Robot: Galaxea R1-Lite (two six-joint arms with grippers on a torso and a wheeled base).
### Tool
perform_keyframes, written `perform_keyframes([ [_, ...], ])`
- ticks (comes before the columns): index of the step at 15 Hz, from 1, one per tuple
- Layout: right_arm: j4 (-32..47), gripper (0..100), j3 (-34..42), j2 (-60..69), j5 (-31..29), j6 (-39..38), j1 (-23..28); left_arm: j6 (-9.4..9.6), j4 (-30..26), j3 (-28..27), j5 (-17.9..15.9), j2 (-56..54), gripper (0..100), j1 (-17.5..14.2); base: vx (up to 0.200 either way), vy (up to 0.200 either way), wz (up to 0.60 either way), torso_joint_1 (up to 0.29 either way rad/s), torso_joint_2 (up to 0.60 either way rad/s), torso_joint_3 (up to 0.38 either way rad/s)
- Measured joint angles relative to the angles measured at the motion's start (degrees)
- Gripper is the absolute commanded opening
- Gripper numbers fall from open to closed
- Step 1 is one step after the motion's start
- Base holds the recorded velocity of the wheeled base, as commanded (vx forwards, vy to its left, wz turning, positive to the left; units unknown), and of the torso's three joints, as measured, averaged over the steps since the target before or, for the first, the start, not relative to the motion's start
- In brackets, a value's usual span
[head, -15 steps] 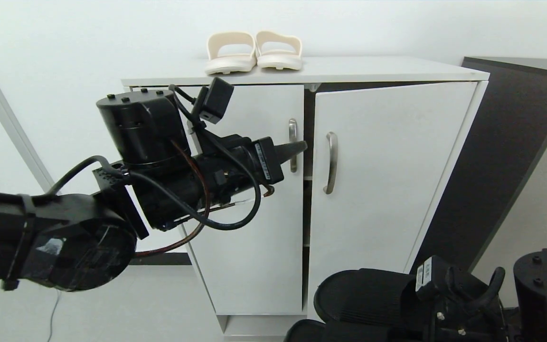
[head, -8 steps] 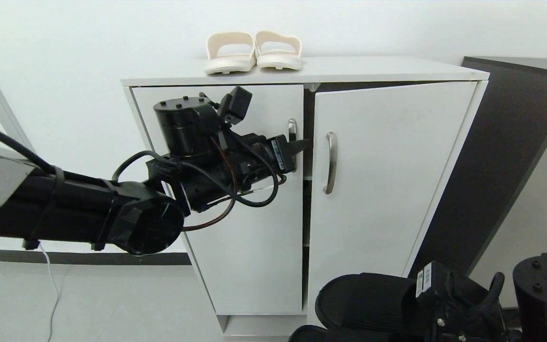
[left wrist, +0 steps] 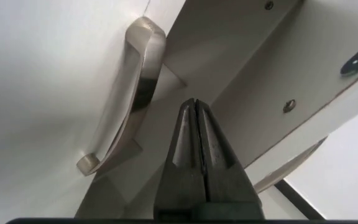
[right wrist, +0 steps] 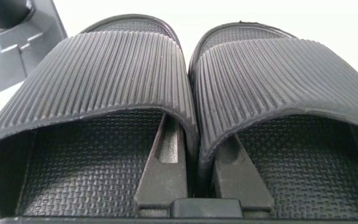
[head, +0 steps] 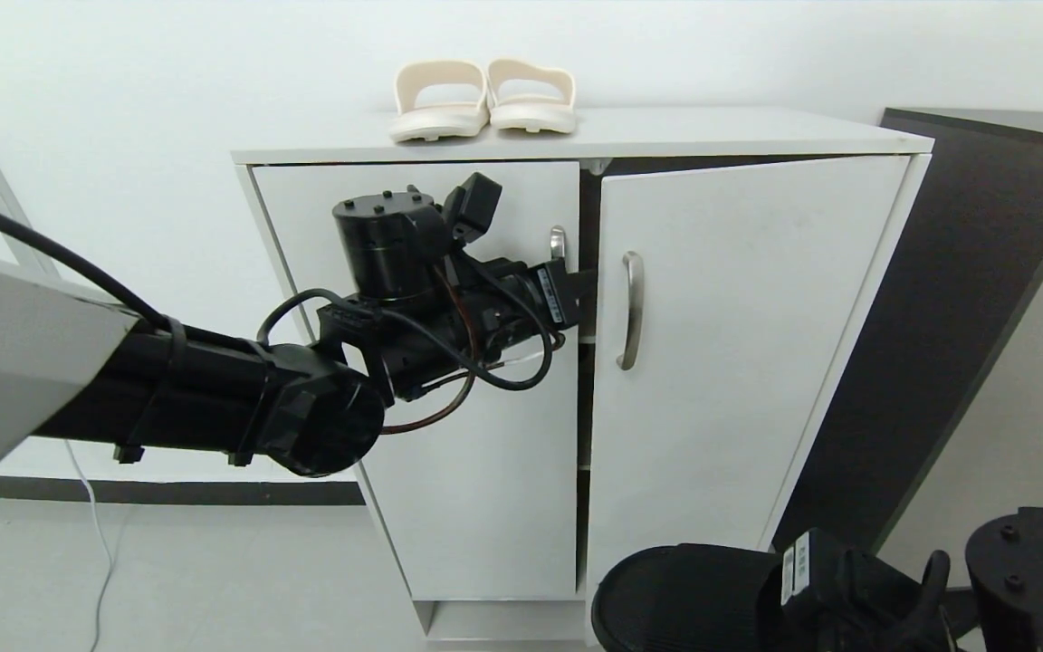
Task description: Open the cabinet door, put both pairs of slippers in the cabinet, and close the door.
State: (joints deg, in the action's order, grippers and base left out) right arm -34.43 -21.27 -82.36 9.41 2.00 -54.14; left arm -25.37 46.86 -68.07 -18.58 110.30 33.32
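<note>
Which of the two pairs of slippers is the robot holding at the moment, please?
The black ribbed pair, clamped by the right gripper; the cream pair sits free on the cabinet top.

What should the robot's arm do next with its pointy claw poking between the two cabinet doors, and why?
Probably sweep the shut left gripper toward the robot's right, pushing the right door wider. That door already stands ajar, the tip sits in the gap beside its inner face, and the right gripper holds the black slippers ready.
</note>
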Motion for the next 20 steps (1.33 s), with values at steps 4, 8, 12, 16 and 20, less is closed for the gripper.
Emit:
perform_keyframes([
  [4,-0.1,0,1.0,0.0,0.0,0.0,-2.3,-0.05,1.0,1.5,0.1,0.3,0,2.0,-0.200,0.000,0.00,0.002,0.00,0.002],
  [8,-0.2,0,2.4,0.4,0.0,0.9,-4.3,0.22,6.3,4.9,0.4,0.3,0,9.7,-0.200,0.000,0.00,0.001,0.00,0.001],
  [12,-0.2,0,2.7,0.5,-0.1,1.3,-4.7,0.24,7.2,5.5,0.5,0.5,0,10.4,-0.050,0.000,0.00,-0.001,0.00,-0.001],
  [16,-0.3,0,1.4,-0.5,-0.4,0.7,-2.1,0.46,6.4,7.4,0.7,-1.3,0,6.9,0.000,0.000,0.00,0.000,0.00,0.000],
  [20,-0.5,0,-6.1,-6.2,-11.3,-4.5,6.2,5.75,-7.7,12.3,4.6,-14.9,0,0.4,0.000,0.000,0.00,0.000,0.00,0.000],
])
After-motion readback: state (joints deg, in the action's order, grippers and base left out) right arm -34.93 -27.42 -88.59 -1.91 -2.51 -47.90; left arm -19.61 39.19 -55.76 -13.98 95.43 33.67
